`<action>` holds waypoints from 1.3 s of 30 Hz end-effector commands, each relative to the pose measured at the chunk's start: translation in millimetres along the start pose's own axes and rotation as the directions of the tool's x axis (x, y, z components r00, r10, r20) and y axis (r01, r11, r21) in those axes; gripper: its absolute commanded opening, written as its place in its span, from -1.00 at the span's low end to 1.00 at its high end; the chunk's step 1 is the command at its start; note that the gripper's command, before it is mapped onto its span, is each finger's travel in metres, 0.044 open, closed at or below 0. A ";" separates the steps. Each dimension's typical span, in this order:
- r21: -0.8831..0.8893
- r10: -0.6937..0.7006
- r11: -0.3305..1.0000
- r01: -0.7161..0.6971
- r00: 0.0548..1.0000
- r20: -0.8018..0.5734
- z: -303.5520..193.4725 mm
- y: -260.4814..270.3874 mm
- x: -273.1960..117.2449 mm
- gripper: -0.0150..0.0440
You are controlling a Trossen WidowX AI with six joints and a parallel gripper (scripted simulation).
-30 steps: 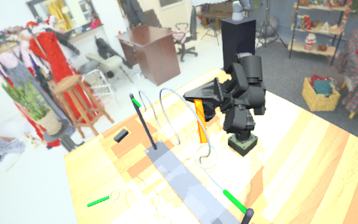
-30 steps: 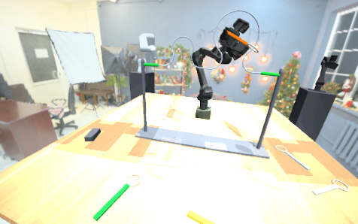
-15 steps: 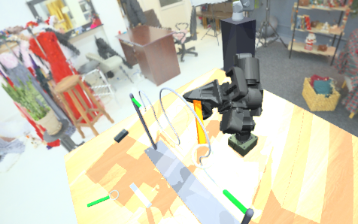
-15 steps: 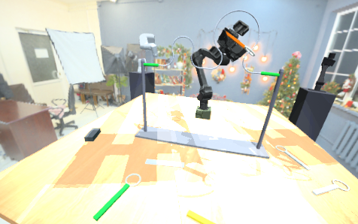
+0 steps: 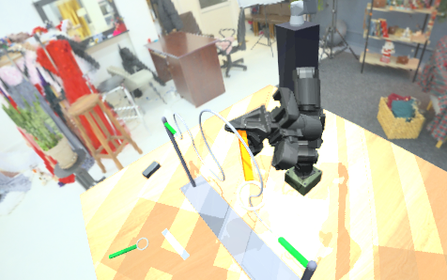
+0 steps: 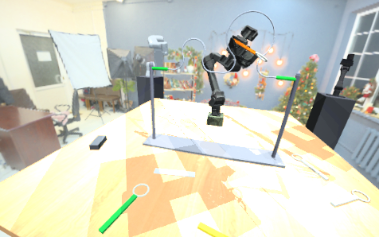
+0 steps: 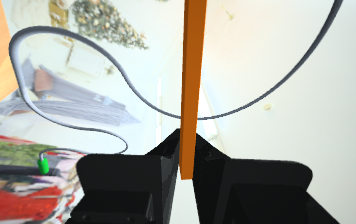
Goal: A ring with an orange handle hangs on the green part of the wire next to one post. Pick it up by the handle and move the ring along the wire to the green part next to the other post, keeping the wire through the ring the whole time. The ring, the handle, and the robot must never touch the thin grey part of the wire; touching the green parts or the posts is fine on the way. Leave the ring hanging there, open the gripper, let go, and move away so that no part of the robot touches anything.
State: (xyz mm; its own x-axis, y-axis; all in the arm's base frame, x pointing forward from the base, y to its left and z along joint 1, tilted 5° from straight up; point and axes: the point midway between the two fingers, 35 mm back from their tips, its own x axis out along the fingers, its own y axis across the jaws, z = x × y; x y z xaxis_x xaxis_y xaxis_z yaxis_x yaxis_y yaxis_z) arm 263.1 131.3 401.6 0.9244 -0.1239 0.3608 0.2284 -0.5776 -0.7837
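The orange handle (image 5: 247,162) (image 6: 246,47) (image 7: 194,60) slants up from its ring into my gripper (image 5: 241,133) (image 6: 238,43) (image 7: 184,132), which is shut on its end. The pale ring (image 5: 239,194) (image 6: 261,57) appears around the grey wire (image 5: 207,111) (image 6: 253,11) (image 7: 122,70), low on the large loop's side nearer the right post of the exterior view. Ring contact with the wire cannot be told. The ring is outside the wrist view. One green part (image 5: 170,128) (image 6: 160,68) (image 7: 43,165) adjoins the far post; the other green part (image 5: 294,252) (image 6: 286,78) adjoins the near post.
The far post (image 5: 178,152) (image 6: 153,103) and near post (image 5: 309,272) (image 6: 285,119) stand on a grey base (image 5: 244,251) (image 6: 215,149). A black block (image 5: 151,169) (image 6: 98,142) and a green-handled ring tool (image 5: 123,252) (image 6: 118,213) lie on the table.
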 end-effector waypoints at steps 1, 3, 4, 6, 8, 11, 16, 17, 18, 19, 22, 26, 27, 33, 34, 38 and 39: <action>0.047 0.033 0.998 -0.033 0.999 -0.005 0.9 12.3 -2.5 -1.00; 0.080 0.052 0.995 -0.052 0.999 -0.008 1.3 18.4 -3.5 -1.00; 0.097 0.062 0.993 -0.061 0.998 -0.010 1.6 21.4 -4.0 -1.00; 0.133 0.082 0.988 -0.080 0.997 -0.012 2.3 27.6 -5.3 -1.00; 0.169 0.103 0.981 -0.099 0.995 -0.014 3.3 33.8 -6.7 -1.00; 0.227 0.136 0.965 -0.129 0.991 -0.016 5.4 43.5 -9.2 -1.00; 0.325 0.193 0.929 -0.179 0.981 -0.013 10.4 59.6 -14.1 -1.00; 0.340 0.202 0.922 -0.186 0.979 -0.012 11.3 62.0 -14.9 -1.00; 0.355 0.211 0.915 -0.193 0.977 -0.011 12.2 64.3 -15.7 -1.00; 0.371 0.220 0.907 -0.201 0.975 -0.010 13.3 66.9 -16.7 -1.00; 0.422 0.251 0.878 -0.226 0.968 -0.004 17.2 75.0 -19.9 -1.00; 0.479 0.286 0.840 -0.253 0.958 0.004 22.2 84.0 -23.9 -1.00; 0.493 0.295 0.830 -0.259 0.956 0.006 23.5 86.2 -24.9 -1.00; 0.581 0.349 0.758 -0.298 0.937 0.026 33.2 99.5 -32.1 -1.00; 0.597 0.359 0.742 -0.305 0.933 0.030 35.2 101.9 -33.5 -1.00; 0.650 0.393 0.686 -0.327 0.918 0.048 42.8 109.7 -38.6 -1.00; 0.662 0.400 0.672 -0.332 0.915 0.053 44.7 111.4 -39.9 -1.00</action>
State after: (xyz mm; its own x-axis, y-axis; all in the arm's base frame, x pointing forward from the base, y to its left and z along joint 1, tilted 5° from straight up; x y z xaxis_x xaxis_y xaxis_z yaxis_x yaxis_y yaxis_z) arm 266.1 107.2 284.9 0.9556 -0.2943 0.0155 0.0577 0.1351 -0.9892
